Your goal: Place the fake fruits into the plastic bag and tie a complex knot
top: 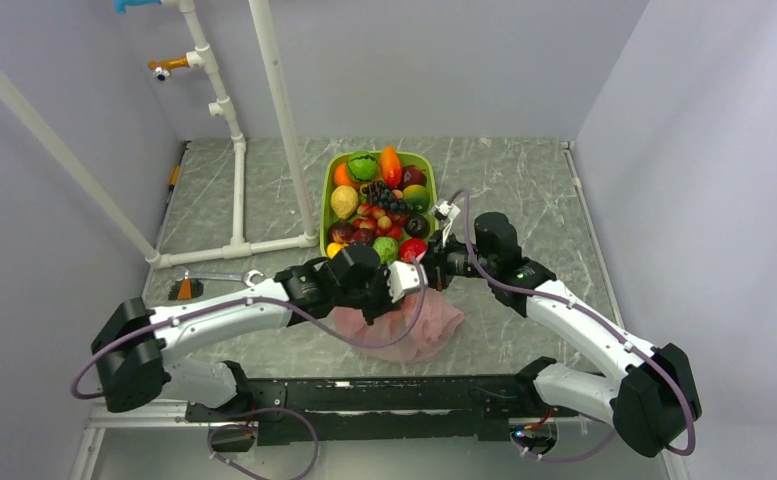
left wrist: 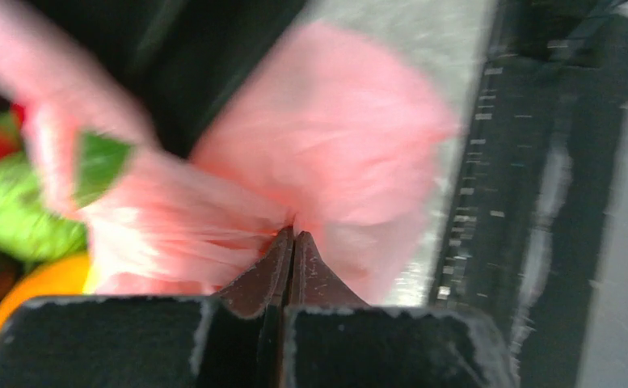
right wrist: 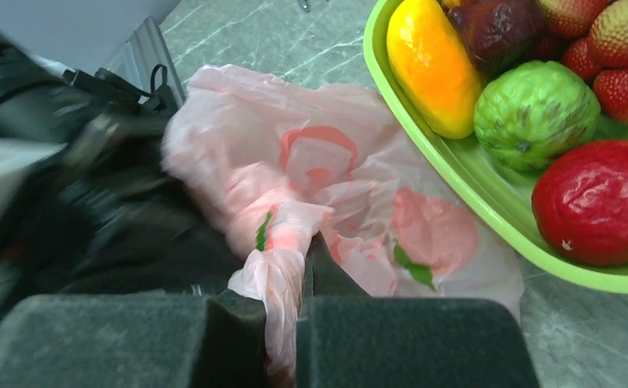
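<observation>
The pink plastic bag (top: 411, 326) lies crumpled on the table just in front of the lime-green tray (top: 326, 200). The fake fruits (top: 379, 205) fill the tray; red (right wrist: 597, 202), green (right wrist: 535, 113) and yellow-orange (right wrist: 432, 61) ones show in the right wrist view. My left gripper (left wrist: 292, 236) is shut on a gathered fold of the bag (left wrist: 335, 145). My right gripper (right wrist: 294, 259) is shut on a twisted strand of the bag (right wrist: 282, 279). Both grippers meet above the bag's far edge (top: 426, 272). I cannot tell whether the bunch is knotted.
A white pipe frame (top: 239, 150) stands at the back left. An orange-handled tool (top: 186, 289) lies by the left arm. A black rail (top: 384, 400) runs along the near edge. The tray rim (right wrist: 472, 202) is close behind my right gripper.
</observation>
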